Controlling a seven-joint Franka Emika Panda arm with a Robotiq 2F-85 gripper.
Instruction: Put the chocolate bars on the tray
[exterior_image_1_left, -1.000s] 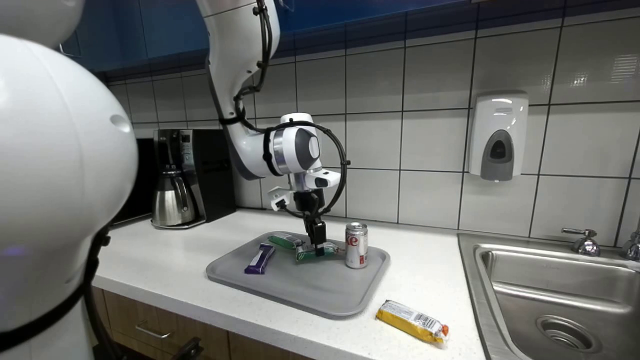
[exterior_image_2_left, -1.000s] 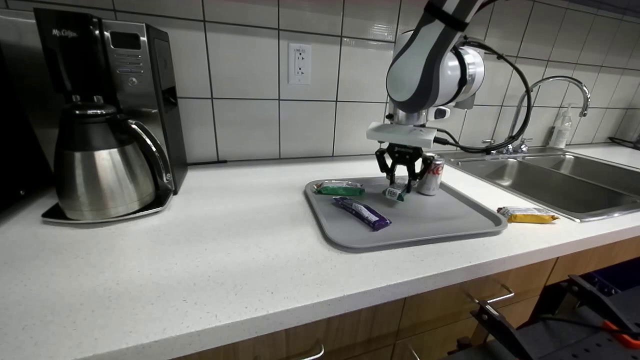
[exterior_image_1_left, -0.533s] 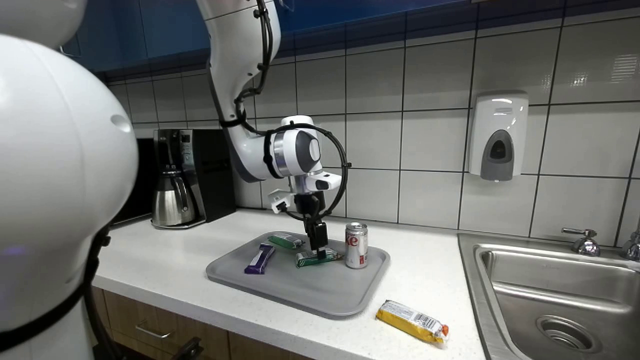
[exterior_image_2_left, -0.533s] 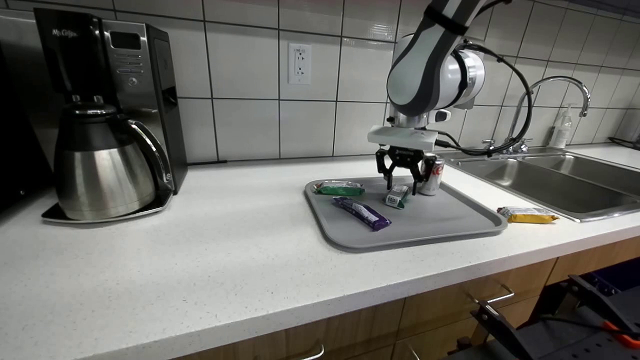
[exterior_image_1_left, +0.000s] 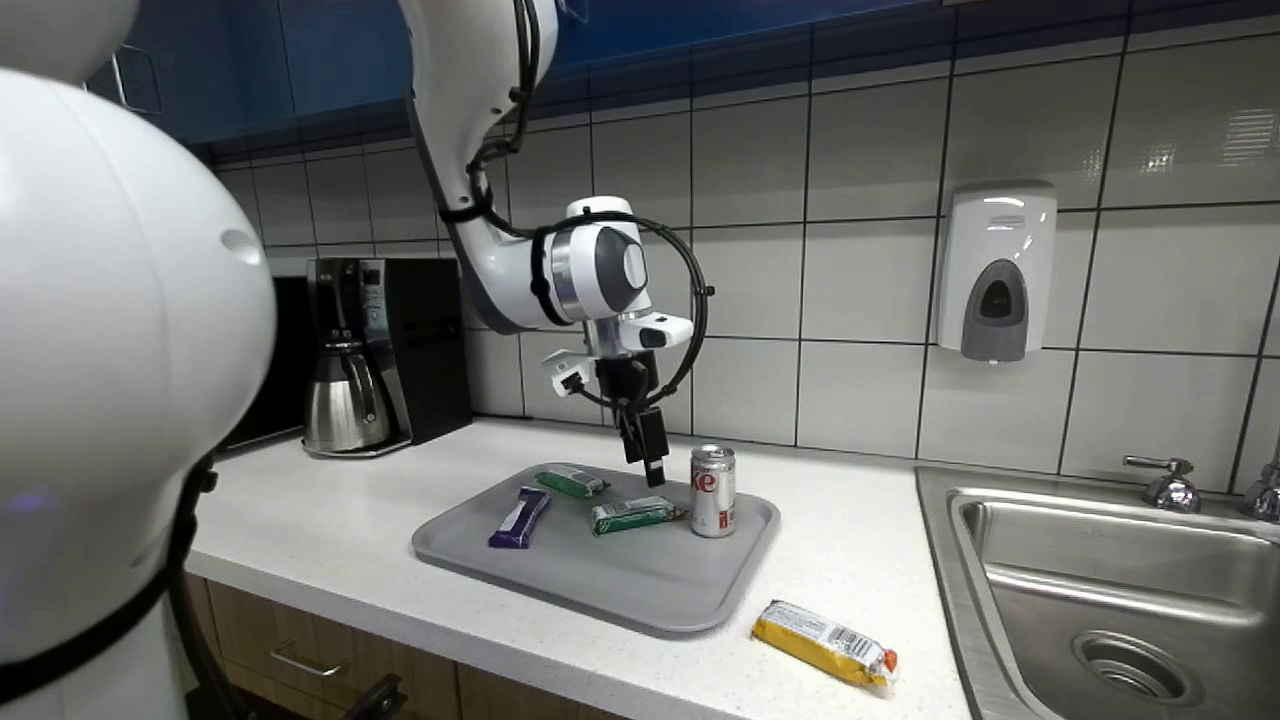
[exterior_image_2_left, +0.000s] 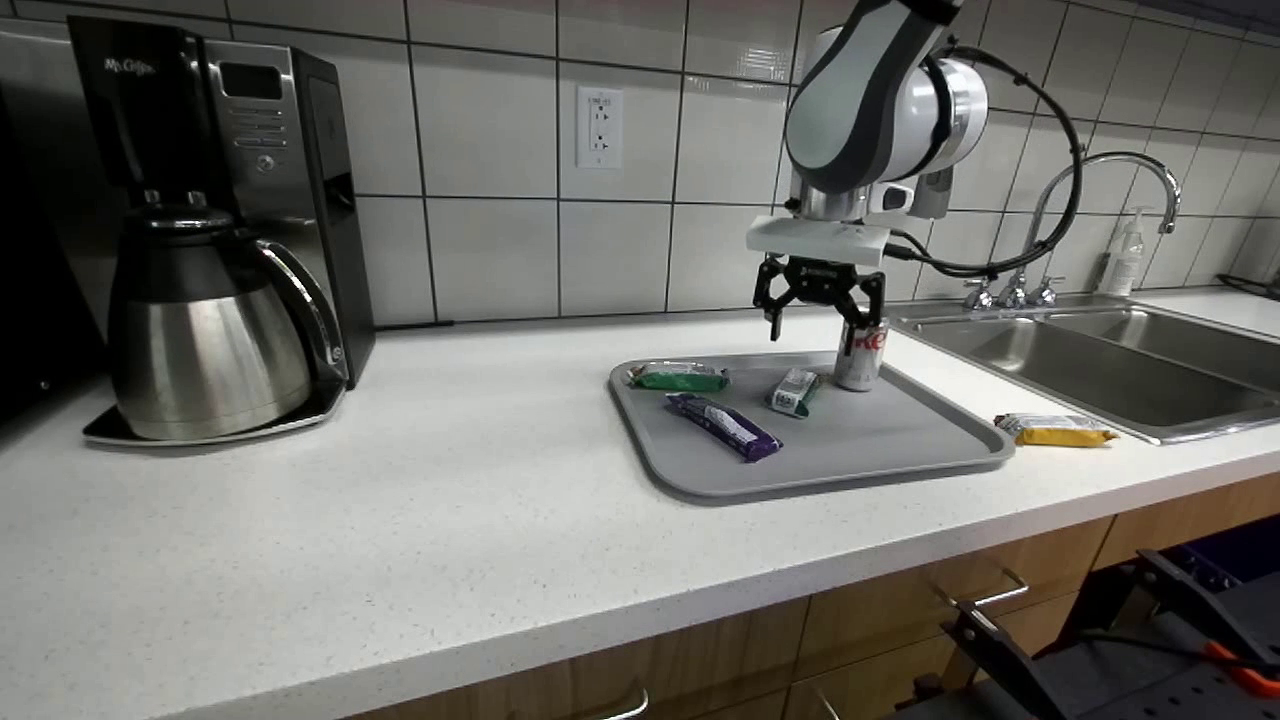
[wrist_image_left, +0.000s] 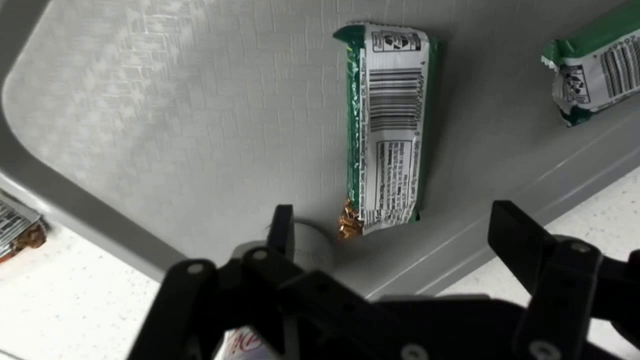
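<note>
Your gripper (exterior_image_2_left: 812, 341): jaws spread, empty, above tray (exterior_image_1_left: 640, 580). Likely next: yellow bar (exterior_image_1_left: 822, 643), on counter (exterior_image_1_left: 850, 565), frontward of jaws, between tray and sink (exterior_image_1_left: 965, 600); long axis roughly along counter's front edge.

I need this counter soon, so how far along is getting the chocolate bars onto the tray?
Looks done: the purple bar, the green bar nearest the soda can and a second green bar all lie on the grey tray. In hand: nothing; the pincer hangs open above the tray, gripping no bar. Left: the yellow bar, on the counter between tray and sink, so it probably comes next.
</note>
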